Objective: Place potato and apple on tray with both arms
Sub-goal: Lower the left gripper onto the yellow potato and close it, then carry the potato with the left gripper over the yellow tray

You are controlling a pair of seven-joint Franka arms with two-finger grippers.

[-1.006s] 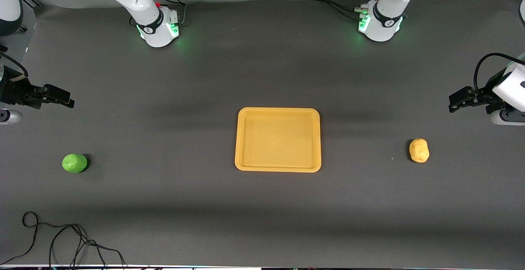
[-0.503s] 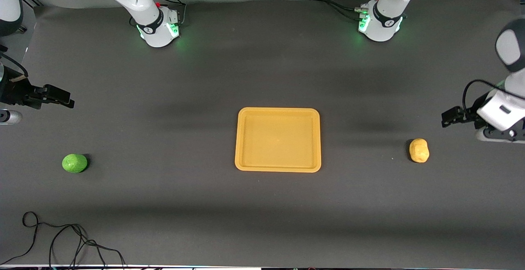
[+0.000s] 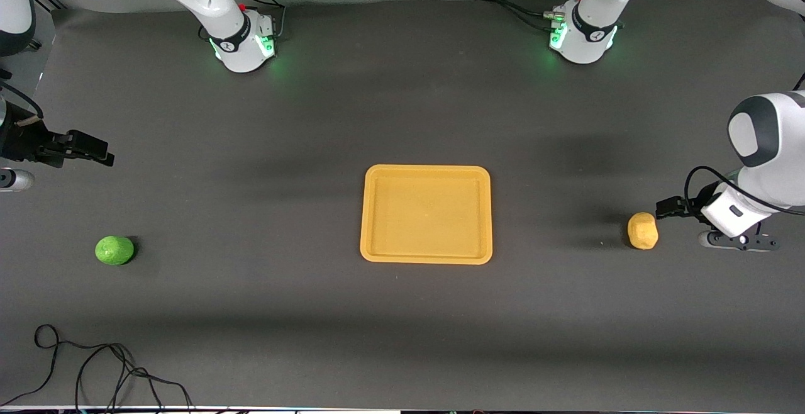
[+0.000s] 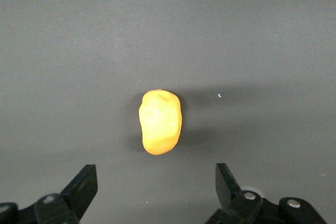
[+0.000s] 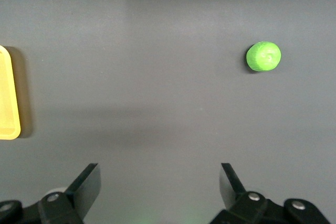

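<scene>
Tray (image 3: 426, 214) empty, mid-table. Potato (image 3: 642, 230) toward its left-arm end, my left claw (image 3: 668, 206) beside it, spread, empty. Apple (image 3: 114, 250) toward right-arm end; right claw (image 3: 94, 148) spread, empty, waiting.

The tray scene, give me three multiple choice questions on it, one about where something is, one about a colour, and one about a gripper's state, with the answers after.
1. Where does the potato lie?
A. in the tray
B. on the table, toward the left arm's end
C. touching the apple

2. What colour is the apple?
A. red
B. green
C. brown

3. How is the left gripper?
A. shut on the potato
B. open with nothing held
C. shut on the tray's rim

Answers:
1. B: the front view shows the potato on the dark table beside the left gripper, with the tray bare.
2. B: it shows bright green in the front and right wrist views.
3. B: the left wrist view shows both fingers wide apart, the potato lying free on the table.
</scene>
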